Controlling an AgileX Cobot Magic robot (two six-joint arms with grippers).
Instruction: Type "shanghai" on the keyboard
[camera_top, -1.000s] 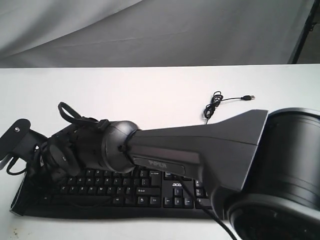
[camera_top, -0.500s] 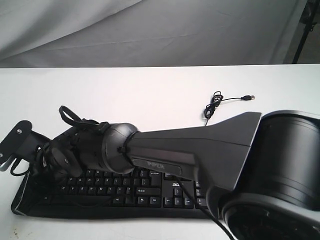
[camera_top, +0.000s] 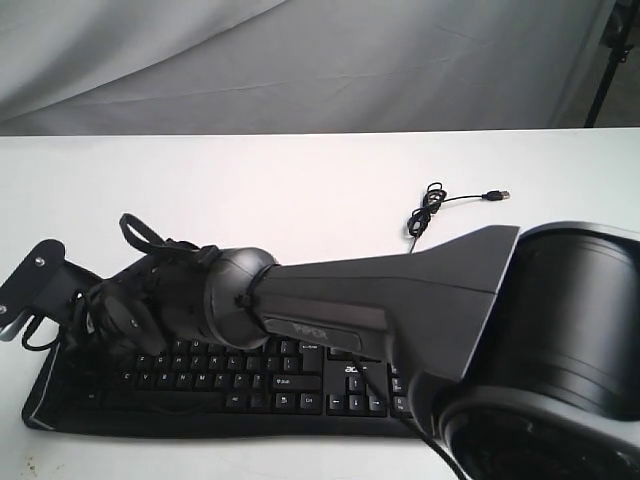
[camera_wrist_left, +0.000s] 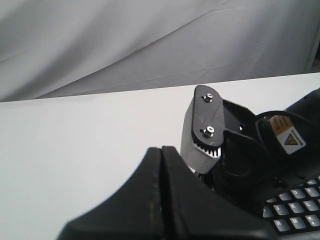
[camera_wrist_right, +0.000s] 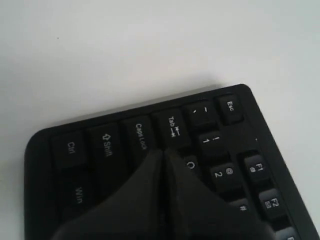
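The black keyboard (camera_top: 285, 385) lies along the table's near edge, its "acer" logo showing beside the arm. The right arm (camera_top: 380, 295) reaches across to the keyboard's left end and hides some of the letter keys. In the right wrist view, my right gripper (camera_wrist_right: 164, 151) is shut and empty. Its tip is over the keyboard (camera_wrist_right: 105, 145) between Caps Lock, Tab and Q; whether it touches, I cannot tell. My left gripper (camera_wrist_left: 161, 149) is shut and empty, over white table beside the right wrist housing (camera_wrist_left: 205, 127). A few keys of the keyboard (camera_wrist_left: 295, 212) show there.
The keyboard's thin cable (camera_top: 428, 212) is coiled on the white table (camera_top: 300, 190) behind the arm and ends in a USB plug (camera_top: 497, 194). A grey cloth backdrop (camera_top: 300, 60) hangs behind the table. A dark stand leg (camera_top: 605, 60) is at the far right.
The right arm's wrist has sunk slightly over the keyboard's left end. The keyboard and cable have not moved.
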